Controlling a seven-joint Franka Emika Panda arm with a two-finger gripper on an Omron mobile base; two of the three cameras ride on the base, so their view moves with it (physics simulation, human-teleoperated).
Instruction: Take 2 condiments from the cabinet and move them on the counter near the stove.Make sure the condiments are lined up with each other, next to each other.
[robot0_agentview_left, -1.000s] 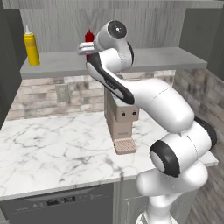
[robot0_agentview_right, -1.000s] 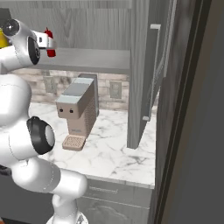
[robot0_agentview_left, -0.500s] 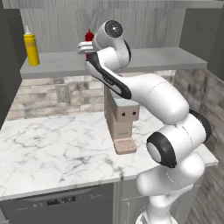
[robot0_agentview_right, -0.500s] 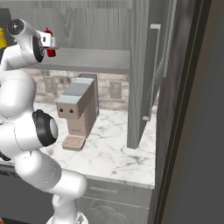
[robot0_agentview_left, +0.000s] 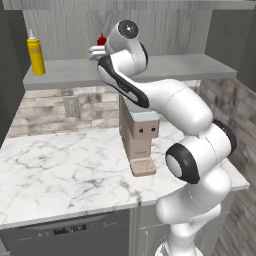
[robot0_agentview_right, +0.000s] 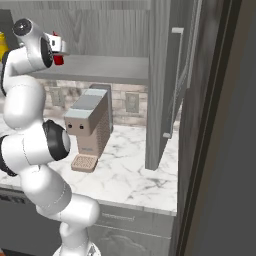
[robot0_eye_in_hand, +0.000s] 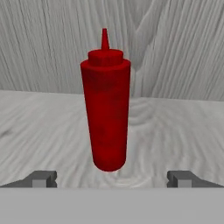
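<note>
A: What is nearest to the hand camera?

B: The gripper (robot0_eye_in_hand: 111, 178), with its two dark fingertips (robot0_eye_in_hand: 41, 178) spread wide at the bottom corners and nothing between them.

A: And just beyond that?

B: A red bottle (robot0_eye_in_hand: 106, 109) stands upright on the pale grey shelf (robot0_eye_in_hand: 175, 131), centred in line with the gap between the fingertips but a little past them, not touched. Behind it is the grey wood-grain back wall of the cabinet (robot0_eye_in_hand: 175, 48).

A: Where is everything in the wider kitchen?

B: From the left base camera, the white arm (robot0_agentview_left: 165, 100) reaches up to the shelf, hiding most of the red bottle. A yellow bottle (robot0_agentview_left: 35, 52) stands well apart at the shelf's left end. Below lies the white marble counter (robot0_agentview_left: 60, 170) with a beige coffee machine (robot0_agentview_left: 140, 135).
</note>
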